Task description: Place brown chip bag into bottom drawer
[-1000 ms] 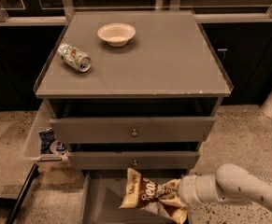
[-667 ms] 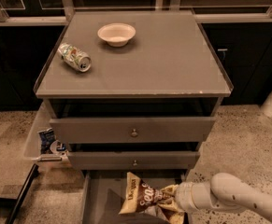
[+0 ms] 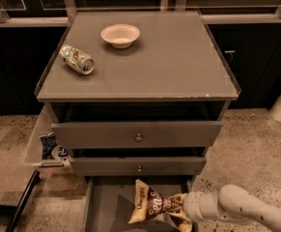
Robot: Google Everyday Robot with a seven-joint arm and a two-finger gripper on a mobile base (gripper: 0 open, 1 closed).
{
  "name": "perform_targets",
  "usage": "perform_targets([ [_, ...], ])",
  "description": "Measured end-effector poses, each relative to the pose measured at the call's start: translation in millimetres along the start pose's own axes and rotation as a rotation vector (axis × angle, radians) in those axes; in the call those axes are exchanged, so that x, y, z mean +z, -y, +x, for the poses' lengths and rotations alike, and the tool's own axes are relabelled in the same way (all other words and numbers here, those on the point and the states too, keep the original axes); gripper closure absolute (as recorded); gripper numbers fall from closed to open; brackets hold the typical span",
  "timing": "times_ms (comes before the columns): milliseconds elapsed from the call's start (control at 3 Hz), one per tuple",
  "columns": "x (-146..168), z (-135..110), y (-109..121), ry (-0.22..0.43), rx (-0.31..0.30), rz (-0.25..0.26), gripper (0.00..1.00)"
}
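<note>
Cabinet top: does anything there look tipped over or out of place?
Yes: the can lies on its side near the left edge. The bowl stands upright. The gripper holds the brown chip bag below.

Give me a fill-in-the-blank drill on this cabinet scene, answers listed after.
The brown chip bag is over the bottom drawer, which stands ___.
The tool is at the bag's end, in the picture's lower ___ corner.
On the cabinet top, beside the bowl, the can lies on its ___.
Missing words: open; right; side.
</note>
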State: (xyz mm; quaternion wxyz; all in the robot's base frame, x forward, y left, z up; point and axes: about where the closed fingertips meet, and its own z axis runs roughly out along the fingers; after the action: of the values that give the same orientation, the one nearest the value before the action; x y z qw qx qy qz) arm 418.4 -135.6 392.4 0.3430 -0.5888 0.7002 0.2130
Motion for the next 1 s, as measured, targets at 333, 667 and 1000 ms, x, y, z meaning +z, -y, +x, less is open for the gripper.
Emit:
perform_targets([
  [333, -2.2, 10.4, 1.4, 0.026, 0.061, 0.078, 1.0],
  [667, -2.2, 10.4, 1.4, 0.026, 0.061, 0.078, 1.0],
  [1000, 18.8, 21.0, 6.0, 0.01, 0.065, 0.087, 1.0],
])
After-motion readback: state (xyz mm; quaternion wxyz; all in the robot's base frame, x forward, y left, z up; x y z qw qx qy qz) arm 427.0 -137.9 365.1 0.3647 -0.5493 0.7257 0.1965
